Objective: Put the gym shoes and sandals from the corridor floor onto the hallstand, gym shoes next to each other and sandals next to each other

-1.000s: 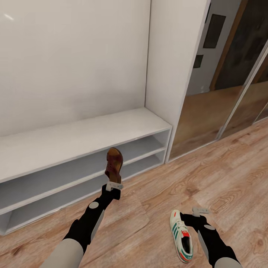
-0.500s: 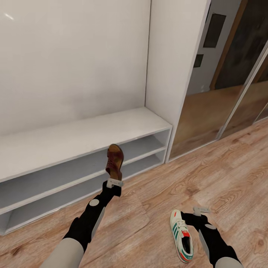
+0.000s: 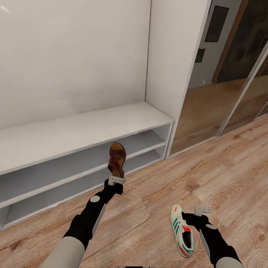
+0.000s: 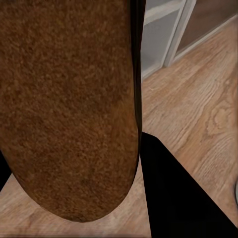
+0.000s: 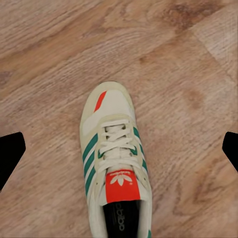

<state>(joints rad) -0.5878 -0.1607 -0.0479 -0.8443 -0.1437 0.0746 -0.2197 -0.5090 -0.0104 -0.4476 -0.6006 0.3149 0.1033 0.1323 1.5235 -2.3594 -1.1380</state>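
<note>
Head view: left tool (image 3: 114, 181) grips brown sandal (image 3: 117, 159) upright before hallstand (image 3: 82, 130) shelves | right tool (image 3: 201, 210) spread wide, beside gym shoe (image 3: 181, 230) on corridor floor (image 3: 223, 163).

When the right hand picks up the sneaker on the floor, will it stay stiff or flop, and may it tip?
The sneaker looks padded with a thick sole, so it probably keeps its shape. Lying flat on the floor, it seems unlikely to roll. Gripped at one side by the right hand, it might tilt, toe or heel down.
</note>
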